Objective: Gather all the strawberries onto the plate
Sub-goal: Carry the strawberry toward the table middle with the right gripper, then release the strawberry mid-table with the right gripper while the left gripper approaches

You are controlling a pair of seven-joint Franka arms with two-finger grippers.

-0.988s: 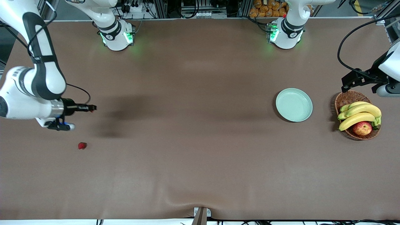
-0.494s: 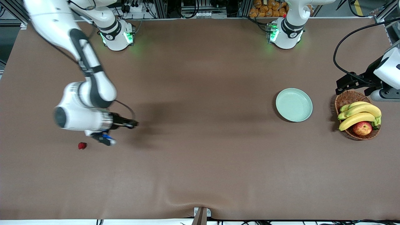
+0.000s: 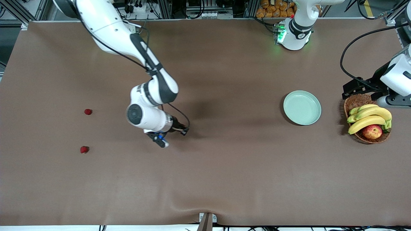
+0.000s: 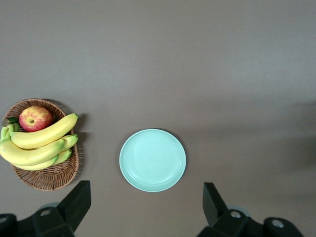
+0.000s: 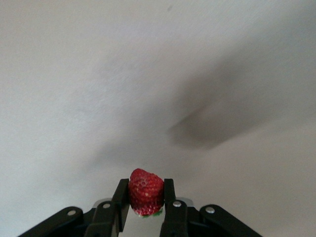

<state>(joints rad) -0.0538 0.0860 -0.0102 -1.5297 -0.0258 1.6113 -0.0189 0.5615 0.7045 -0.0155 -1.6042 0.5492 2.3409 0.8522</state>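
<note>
Even, fairly bright overhead light covers the brown table (image 3: 224,179), which shows soft, diffuse shadows beside the right gripper (image 3: 184,131) and under the plate (image 3: 302,107). The right wrist view is washed out, its table surface pale, with a blurred dark shadow ahead of the sharply focused strawberry (image 5: 146,192).

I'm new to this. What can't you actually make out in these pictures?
- Held strawberry: in the front view the right jaws, over bare table, hide it; the right wrist view shows it.
- Two strawberries on the table: too small in the front view to show their tops.
- Left arm: cut off by the front view's edge; left jaws wait open over the basket's rim.
</note>
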